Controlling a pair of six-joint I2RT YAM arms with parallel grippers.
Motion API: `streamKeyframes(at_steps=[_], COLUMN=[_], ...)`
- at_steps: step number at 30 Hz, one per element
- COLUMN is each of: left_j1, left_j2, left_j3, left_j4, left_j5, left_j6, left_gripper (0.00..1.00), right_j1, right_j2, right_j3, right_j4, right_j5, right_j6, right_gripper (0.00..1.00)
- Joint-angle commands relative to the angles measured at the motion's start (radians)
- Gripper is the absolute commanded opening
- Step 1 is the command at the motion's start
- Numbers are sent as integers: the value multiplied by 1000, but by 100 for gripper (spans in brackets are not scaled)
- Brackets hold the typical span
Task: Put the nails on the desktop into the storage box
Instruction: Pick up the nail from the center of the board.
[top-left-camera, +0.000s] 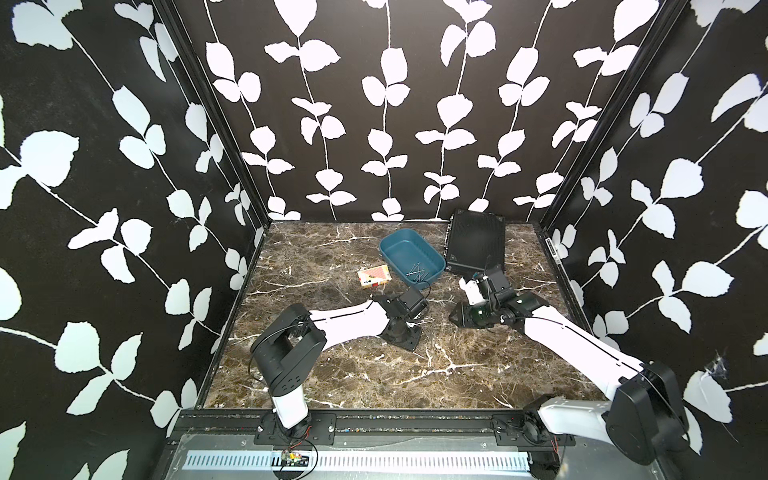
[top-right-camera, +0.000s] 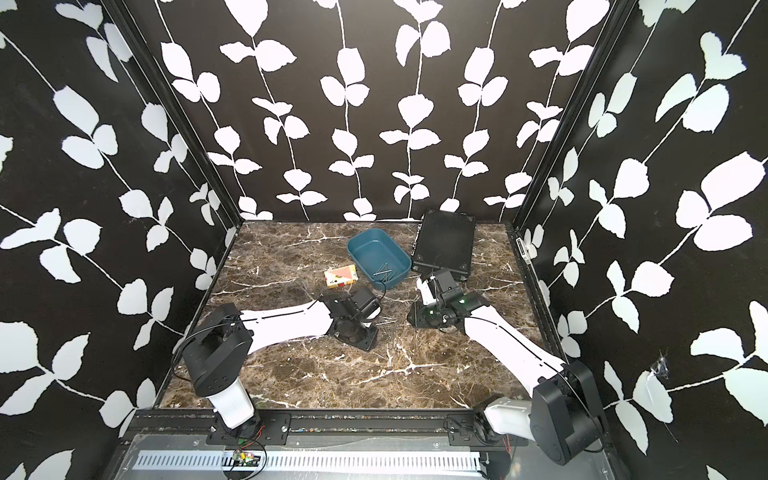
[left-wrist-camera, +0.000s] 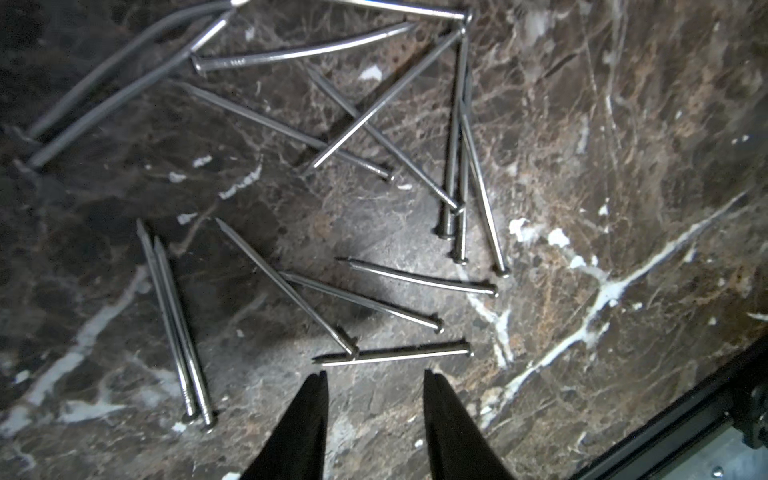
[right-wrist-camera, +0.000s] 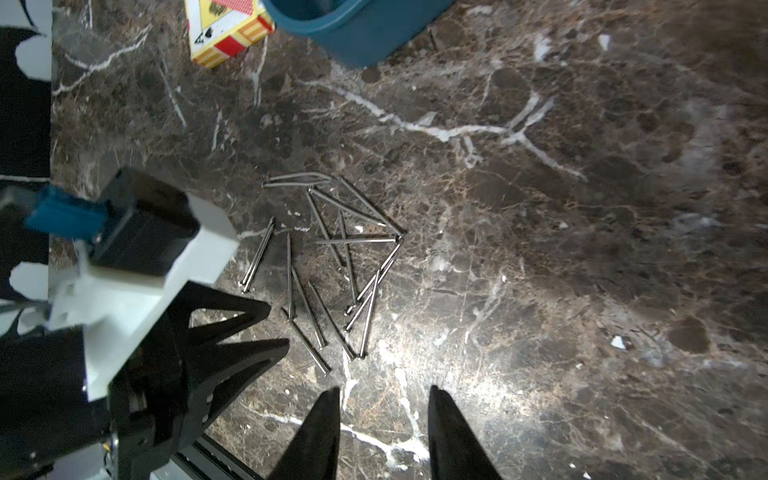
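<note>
Several thin silvery nails (left-wrist-camera: 395, 354) lie scattered and crossed on the brown marble desktop (left-wrist-camera: 623, 208). My left gripper (left-wrist-camera: 375, 374) hangs just over the nearest one, open, with nothing between its fingers. In the right wrist view the same pile of nails (right-wrist-camera: 355, 240) lies beyond my right gripper (right-wrist-camera: 384, 390), which is open and empty over bare marble. The left gripper (right-wrist-camera: 278, 326) shows there beside the pile. The teal storage box (top-left-camera: 399, 245) stands at the back centre in both top views, with a few nails (top-left-camera: 415, 272) inside it.
A red-and-white card box (top-left-camera: 374, 277) lies just left of the storage box. A black ribbed case (top-left-camera: 476, 243) lies flat at the back right. Black leaf-patterned walls close three sides. The two arms meet near the middle of the desktop.
</note>
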Motion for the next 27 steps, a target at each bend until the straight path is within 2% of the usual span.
streamKeyframes(at_steps=[1, 3, 8, 13, 19, 27], left_j1=[0, 0, 9, 59, 170, 217], left_j2=[-4, -15, -95, -205, -359, -430], left_j3=[6, -9, -95, -215, -321, -363], left_j4=[15, 14, 33, 49, 34, -1], left_j5=[14, 8, -37, -57, -58, -57], left_j6=[-21, -37, -118, -180, -190, -186], left_gripper=[40, 40, 40, 40, 41, 41], right_j1=[3, 24, 158, 311, 387, 415], right_j2=[-17, -27, -9, 98, 252, 380], right_j3=[-27, -35, -47, -6, 89, 167], right_j4=[13, 18, 11, 19, 8, -20], right_j5=[-65, -86, -58, 21, 54, 87], right_j6=[-126, -193, -357, -440, -493, -517], right_gripper=[37, 37, 37, 37, 37, 37])
